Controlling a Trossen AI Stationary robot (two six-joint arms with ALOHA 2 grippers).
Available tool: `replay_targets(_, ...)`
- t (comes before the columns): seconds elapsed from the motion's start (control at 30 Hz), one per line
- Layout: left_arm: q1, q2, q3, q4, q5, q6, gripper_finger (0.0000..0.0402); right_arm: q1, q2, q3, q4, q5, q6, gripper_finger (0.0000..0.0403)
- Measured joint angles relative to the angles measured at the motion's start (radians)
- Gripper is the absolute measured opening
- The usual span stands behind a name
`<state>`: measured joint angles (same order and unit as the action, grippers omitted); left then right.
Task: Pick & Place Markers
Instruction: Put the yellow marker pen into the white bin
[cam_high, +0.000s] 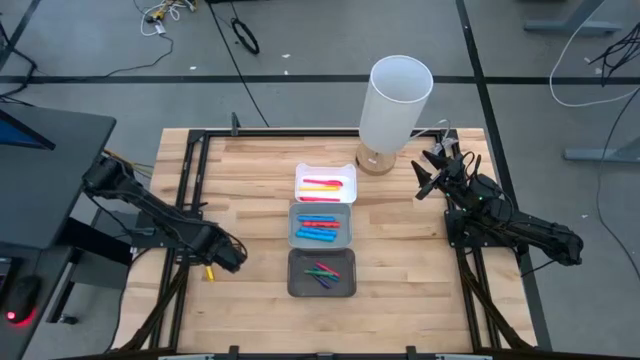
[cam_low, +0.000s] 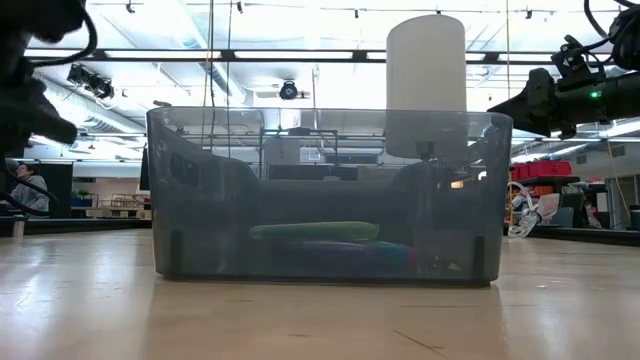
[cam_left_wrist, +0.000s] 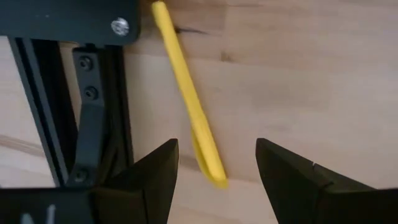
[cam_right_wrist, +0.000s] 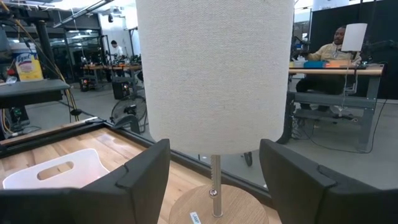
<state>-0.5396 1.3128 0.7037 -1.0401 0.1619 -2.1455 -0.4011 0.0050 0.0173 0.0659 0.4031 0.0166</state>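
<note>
The left end effector (cam_left_wrist: 214, 180) is hovering low over the pale wooden surface (cam_high: 400, 260) near its left edge, fingers spread and released, with 1 thin yellow marker (cam_left_wrist: 186, 93) lying flat between and ahead of them, beside the black metal frame rail (cam_left_wrist: 93, 106). 3 rectangular trays are sitting in a row at the centre: a white tray (cam_high: 300, 181) holding red and yellow markers (cam_high: 322, 186), a light grey tray (cam_high: 294, 226) holding blue and red markers (cam_high: 318, 229), and a dark grey tray (cam_high: 293, 274) holding green and purple markers (cam_high: 322, 273). The right end effector (cam_right_wrist: 214, 180) is waiting, released and grasping nothing, facing the white cylindrical fabric-shaded lamp (cam_right_wrist: 214, 68) at the far edge.
</note>
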Motion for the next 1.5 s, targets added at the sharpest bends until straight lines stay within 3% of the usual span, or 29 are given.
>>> replay_targets(0.47, -0.016, 0.000, -0.136, 0.127, 0.003, -0.106, 0.0222, 0.000, 0.000, 0.000, 0.000, 0.000, 0.000, 0.0251)
replay_targets(0.8, -0.053, -0.002, -0.171, 0.122, 0.081, -0.128, 0.0222, 0.000, 0.000, 0.000, 0.000, 0.000, 0.000, 0.0251)
replay_targets(1.07, -0.055, -0.002, -0.173, 0.156, 0.021, -0.126, 0.0218, 0.000, 0.000, 0.000, 0.000, 0.000, 0.000, 0.0251)
replay_targets(1.2, -0.055, -0.001, -0.174, 0.166, 0.011, -0.129, 0.0191, 0.000, 0.000, 0.000, 0.000, 0.000, 0.000, 0.0251)
replay_targets(1.5, -0.055, 0.000, -0.174, 0.202, -0.031, -0.123, 0.0088, 0.000, 0.000, 0.000, 0.000, 0.000, 0.000, 0.0251)
